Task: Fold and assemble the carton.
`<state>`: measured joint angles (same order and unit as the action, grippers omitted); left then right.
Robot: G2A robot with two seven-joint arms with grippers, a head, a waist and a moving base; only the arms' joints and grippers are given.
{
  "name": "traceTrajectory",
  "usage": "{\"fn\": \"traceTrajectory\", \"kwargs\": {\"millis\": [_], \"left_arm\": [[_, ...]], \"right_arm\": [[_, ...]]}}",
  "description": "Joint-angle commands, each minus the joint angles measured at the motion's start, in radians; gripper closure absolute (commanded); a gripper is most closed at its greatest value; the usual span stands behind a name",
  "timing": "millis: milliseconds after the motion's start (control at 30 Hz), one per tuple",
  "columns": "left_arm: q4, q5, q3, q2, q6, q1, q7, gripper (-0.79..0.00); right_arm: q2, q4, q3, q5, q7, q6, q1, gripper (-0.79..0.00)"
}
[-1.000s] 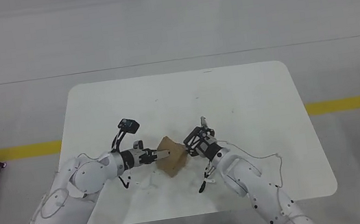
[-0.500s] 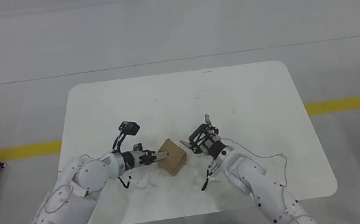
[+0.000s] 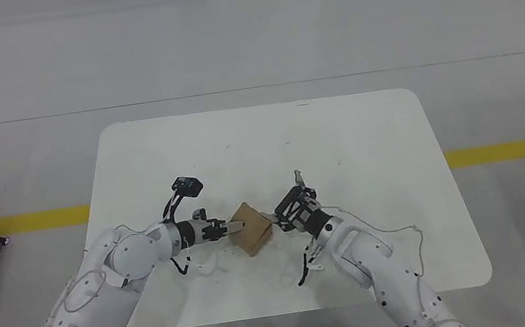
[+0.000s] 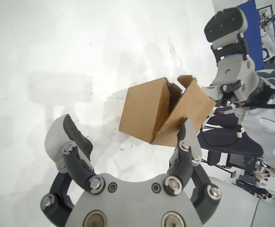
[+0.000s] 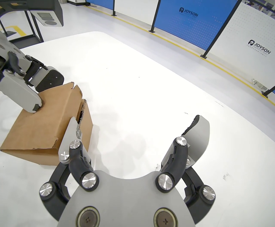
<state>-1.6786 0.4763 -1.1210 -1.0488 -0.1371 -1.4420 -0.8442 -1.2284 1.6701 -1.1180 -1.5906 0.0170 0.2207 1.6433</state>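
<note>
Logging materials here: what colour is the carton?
Plain brown cardboard; the carton shows best in the left wrist view.

Carton (image 5: 49, 116) beside right gripper (image 5: 135, 119), jaws apart

Bright, even light over my table (image 3: 360, 140) — it glares white, and the carton (image 3: 250, 228) casts just a faint, soft shadow.
</note>
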Motion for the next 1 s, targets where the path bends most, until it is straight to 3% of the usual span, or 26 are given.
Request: {"fn": "traceTrajectory", "kwargs": {"millis": [0,633,967], "left_arm": [[0.001,0.001,0.003,0.000,0.001,0.002,-0.001,-0.785],[0.026,0.008,0.027,-0.002,0.017,0.022,0.006,-0.785],[0.031,0.010,0.041,-0.004,0.023,0.033,0.011,-0.785]], "right_arm": [[0.000,-0.004,0.003,-0.004,-0.008,-0.001,-0.002,-0.785],[0.004,0.014,0.001,-0.002,-0.017,-0.008,0.003,-0.785],[0.012,0.067,-0.057,0.026,0.002,-0.046,0.037,-0.785]]}}
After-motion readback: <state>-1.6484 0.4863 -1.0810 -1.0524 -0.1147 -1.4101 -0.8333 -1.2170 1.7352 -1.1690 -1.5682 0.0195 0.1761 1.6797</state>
